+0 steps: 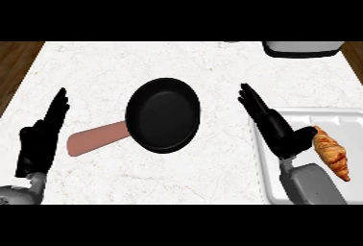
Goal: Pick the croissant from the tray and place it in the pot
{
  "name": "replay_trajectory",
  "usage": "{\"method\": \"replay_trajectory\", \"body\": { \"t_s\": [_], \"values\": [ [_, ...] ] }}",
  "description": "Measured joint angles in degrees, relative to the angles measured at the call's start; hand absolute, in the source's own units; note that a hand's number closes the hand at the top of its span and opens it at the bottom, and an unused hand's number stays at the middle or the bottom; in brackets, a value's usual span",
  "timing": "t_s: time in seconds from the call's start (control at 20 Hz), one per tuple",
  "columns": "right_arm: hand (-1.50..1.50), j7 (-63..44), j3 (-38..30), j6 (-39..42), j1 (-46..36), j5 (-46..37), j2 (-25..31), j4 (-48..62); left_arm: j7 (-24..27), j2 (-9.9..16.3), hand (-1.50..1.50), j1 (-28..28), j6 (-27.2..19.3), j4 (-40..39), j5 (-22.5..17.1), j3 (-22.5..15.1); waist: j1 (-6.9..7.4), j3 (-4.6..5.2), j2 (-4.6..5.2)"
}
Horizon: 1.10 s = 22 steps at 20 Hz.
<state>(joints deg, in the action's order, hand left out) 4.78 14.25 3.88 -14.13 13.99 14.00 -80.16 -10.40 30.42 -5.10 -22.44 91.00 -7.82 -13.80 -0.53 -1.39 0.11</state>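
A golden-brown croissant (333, 153) lies on the white tray (312, 117) at the right edge of the counter. My right hand (273, 127) is open with straight fingers over the tray's left edge, just left of the croissant, its thumb reaching toward the croissant's top end. A black pan (163, 115) with a reddish-brown handle (96, 138) rests in the middle of the counter, nothing inside it. My left hand (42, 137) stays open at the left, fingers pointing up, apart from the pan's handle.
A grey and white appliance (301, 48) stands at the back right corner. The white marble counter (212, 62) ends in dark wood floor at the left and right edges.
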Motion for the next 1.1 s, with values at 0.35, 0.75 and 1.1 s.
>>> {"method": "replay_trajectory", "body": {
  "t_s": [0.35, 0.75, 1.1],
  "values": [
    [1.5, 7.16, -5.04, 12.53, -5.71, -5.58, 18.96, 3.29, 0.55, -2.62, 0.0, -3.95, -0.24, 2.3, -3.31, 3.29, 1.35, 1.45, -0.15],
    [-1.5, 34.99, -9.78, 15.45, -6.08, -17.12, 33.7, 16.96, 0.71, -5.77, 0.0, -6.26, 0.8, 3.01, -7.9, 5.42, 2.02, 1.11, 0.88],
    [-1.5, 45.7, -6.75, 15.47, -10.17, -24.99, 40.17, 26.09, 0.52, -6.7, 0.0, -7.05, 1.91, 2.37, -8.78, 6.59, 2.18, 1.25, 0.51]
  ]
}}
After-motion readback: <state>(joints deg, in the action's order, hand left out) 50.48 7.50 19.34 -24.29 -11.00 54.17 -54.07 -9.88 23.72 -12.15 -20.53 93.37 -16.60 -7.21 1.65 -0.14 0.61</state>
